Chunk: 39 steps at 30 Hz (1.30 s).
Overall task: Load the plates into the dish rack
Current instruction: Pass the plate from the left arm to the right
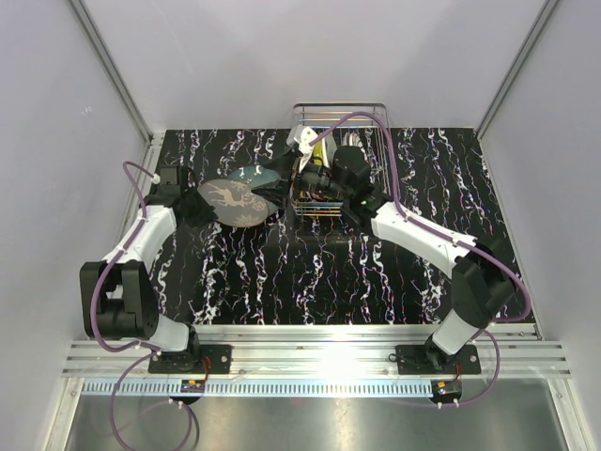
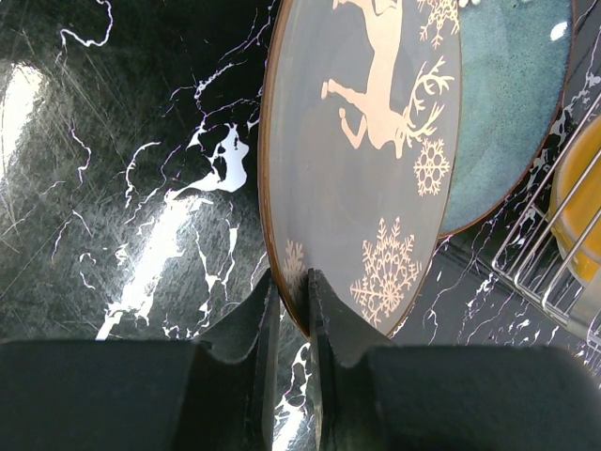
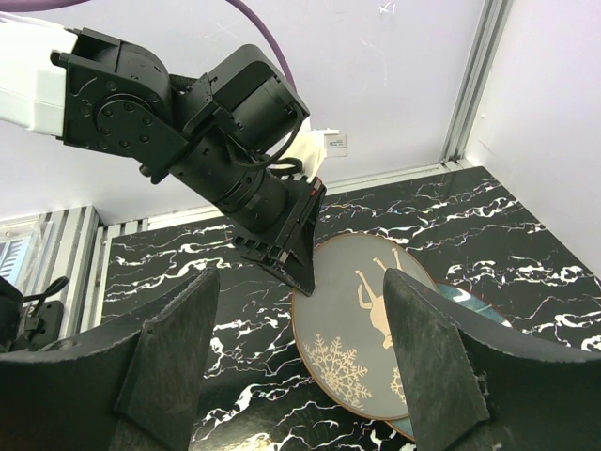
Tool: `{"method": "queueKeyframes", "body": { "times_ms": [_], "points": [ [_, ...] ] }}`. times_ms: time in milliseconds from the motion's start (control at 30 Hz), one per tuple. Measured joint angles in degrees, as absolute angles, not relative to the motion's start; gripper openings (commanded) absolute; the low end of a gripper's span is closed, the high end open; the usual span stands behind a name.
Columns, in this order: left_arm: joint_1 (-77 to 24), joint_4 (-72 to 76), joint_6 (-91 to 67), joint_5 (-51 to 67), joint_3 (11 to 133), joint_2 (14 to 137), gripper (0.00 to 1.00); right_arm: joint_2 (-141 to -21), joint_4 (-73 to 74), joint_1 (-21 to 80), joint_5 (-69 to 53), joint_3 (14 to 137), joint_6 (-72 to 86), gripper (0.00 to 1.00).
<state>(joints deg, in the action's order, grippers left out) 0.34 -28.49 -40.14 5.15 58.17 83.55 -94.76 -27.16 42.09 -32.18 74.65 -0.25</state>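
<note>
My left gripper (image 1: 199,203) is shut on the rim of the grey-brown deer plate (image 1: 235,201), its fingers (image 2: 329,319) pinching the near edge of that plate (image 2: 366,169). The deer plate overlaps a teal dark-rimmed plate (image 1: 260,176), which also shows in the left wrist view (image 2: 507,103). The wire dish rack (image 1: 362,115) stands at the back centre and holds several plates on edge, one of them orange (image 2: 582,202). My right gripper (image 1: 302,183) is open and empty beside the rack's left side, facing the deer plate (image 3: 376,348) and the left gripper (image 3: 300,268).
The black marbled table (image 1: 310,272) is walled by white panels on the left, back and right. An aluminium rail (image 1: 310,343) with the arm bases runs along the near edge. The rack's wires (image 2: 540,258) lie just right of the two plates.
</note>
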Motion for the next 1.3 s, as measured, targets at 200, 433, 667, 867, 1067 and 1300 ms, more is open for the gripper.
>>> {"method": "queueKeyframes", "body": {
  "times_ms": [200, 433, 667, 867, 1067, 1300],
  "points": [
    [0.34, -28.95, -40.1, 5.1, 58.17, 83.02, 0.0, -94.35, -27.18, 42.09, -32.21, 74.54, -0.23, 0.78],
    [0.34, -29.06, -40.1, 5.08, 58.17, 82.94, 0.0, -94.35, -27.2, 42.09, -32.27, 74.54, -0.21, 0.78],
    [0.34, -29.19, -40.07, 5.04, 58.17, 82.72, 0.0, -94.35, -27.66, 42.09, -32.62, 74.54, -0.21, 0.78],
    [0.34, -30.02, -39.94, 4.84, 58.17, 82.21, 0.0, -94.35, -28.12, 42.11, -32.64, 74.54, -0.21, 0.78],
    [0.34, -30.15, -39.92, 4.75, 58.17, 82.08, 0.0, -94.35, -28.45, 42.13, -32.67, 74.52, 0.54, 0.78],
    [0.34, -30.17, -39.92, 4.75, 58.17, 81.91, 0.0, -94.35, -28.62, 42.13, -32.8, 74.52, 1.15, 0.78]
  ]
}}
